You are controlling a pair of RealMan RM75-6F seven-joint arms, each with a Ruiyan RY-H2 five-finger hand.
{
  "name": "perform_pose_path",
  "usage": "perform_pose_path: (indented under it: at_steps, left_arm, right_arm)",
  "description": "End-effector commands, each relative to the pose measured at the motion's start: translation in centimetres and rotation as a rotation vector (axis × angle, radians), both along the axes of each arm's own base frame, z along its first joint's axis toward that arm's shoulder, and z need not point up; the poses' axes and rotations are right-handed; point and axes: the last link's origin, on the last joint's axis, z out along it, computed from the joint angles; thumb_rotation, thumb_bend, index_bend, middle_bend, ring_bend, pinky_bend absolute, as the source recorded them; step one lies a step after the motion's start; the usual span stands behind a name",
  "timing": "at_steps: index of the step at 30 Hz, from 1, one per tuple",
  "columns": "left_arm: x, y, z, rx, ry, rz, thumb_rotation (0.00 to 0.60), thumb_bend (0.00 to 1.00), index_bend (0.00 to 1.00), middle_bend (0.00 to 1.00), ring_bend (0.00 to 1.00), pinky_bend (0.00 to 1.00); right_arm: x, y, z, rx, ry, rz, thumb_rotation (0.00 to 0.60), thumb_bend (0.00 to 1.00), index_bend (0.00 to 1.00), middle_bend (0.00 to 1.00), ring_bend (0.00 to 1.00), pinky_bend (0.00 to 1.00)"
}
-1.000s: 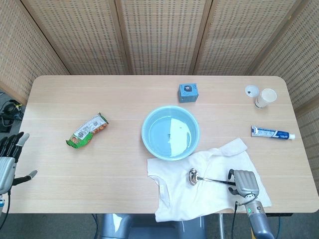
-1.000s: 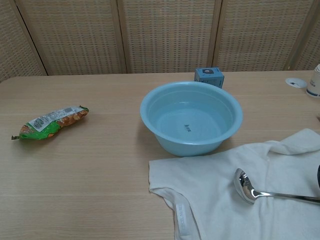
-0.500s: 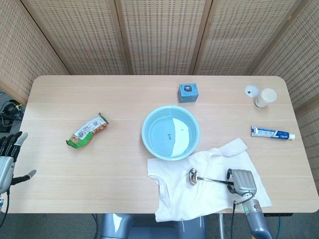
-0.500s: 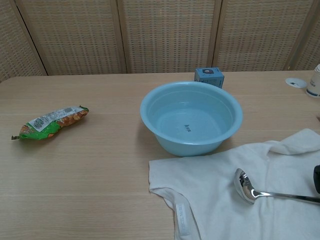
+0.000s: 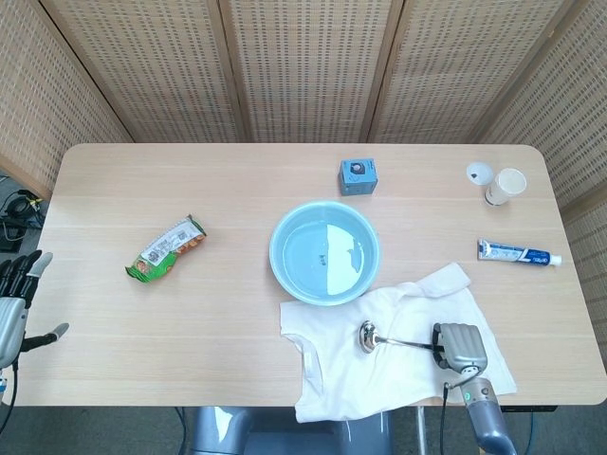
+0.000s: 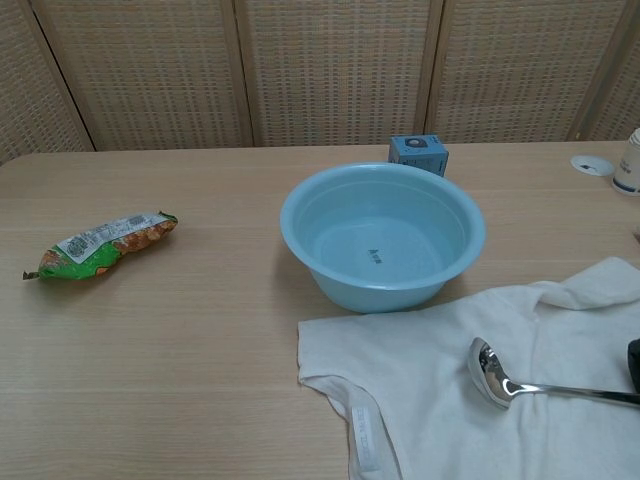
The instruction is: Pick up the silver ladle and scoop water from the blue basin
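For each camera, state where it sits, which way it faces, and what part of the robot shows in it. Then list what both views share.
Head view: high above the near table edge, looking steeply down on the whole table; left hand at the left edge, right hand over the silver ladle handle.
Chest view: lower, but well above the table top, facing across toward the wicker screens; only a dark sliver at the right edge, likely the right hand.
Shared: blue basin, ladle, white garment, snack packet, small blue box.
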Motion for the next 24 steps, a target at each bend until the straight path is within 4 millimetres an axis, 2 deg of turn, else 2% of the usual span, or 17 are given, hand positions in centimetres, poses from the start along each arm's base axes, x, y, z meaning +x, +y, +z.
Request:
perform_pose_path:
  at_steps: [1, 8, 12, 24]
  left_arm:
    - [0.0, 0.0, 0.0, 0.001, -0.001, 0.000, 0.600, 0.00, 0.00, 0.00, 0.00, 0.00]
    - [0.0, 0.0, 0.2, 0.003, -0.007, 0.001, 0.600, 0.00, 0.00, 0.00, 0.00, 0.00]
    - [0.0, 0.0, 0.2, 0.004, -0.010, 0.000, 0.600, 0.00, 0.00, 0.00, 0.00, 0.00]
    - [0.1, -0.1, 0.3, 0.005, -0.013, -0.003, 0.600, 0.00, 0.00, 0.00, 0.00, 0.00]
  right_arm:
    - [-0.1, -0.1, 0.0, -0.001, 0.003, -0.001, 0.600, 0.54, 0.55, 0.99, 1.00, 1.00]
    - [0.1, -0.3, 0.5, -0.023, -0.025, -0.015, 0.600, 0.71, 0.67, 1.00, 1.00, 1.00]
    - [0.6, -0.4, 1.4, -0.047, -0.052, 0.004, 0.600, 0.79, 0.70, 1.00, 1.00, 1.00]
    - [2.4, -0.3, 4.7, -0.078, -0.140, 0.038, 0.600, 0.81, 0.70, 1.00, 1.00, 1.00]
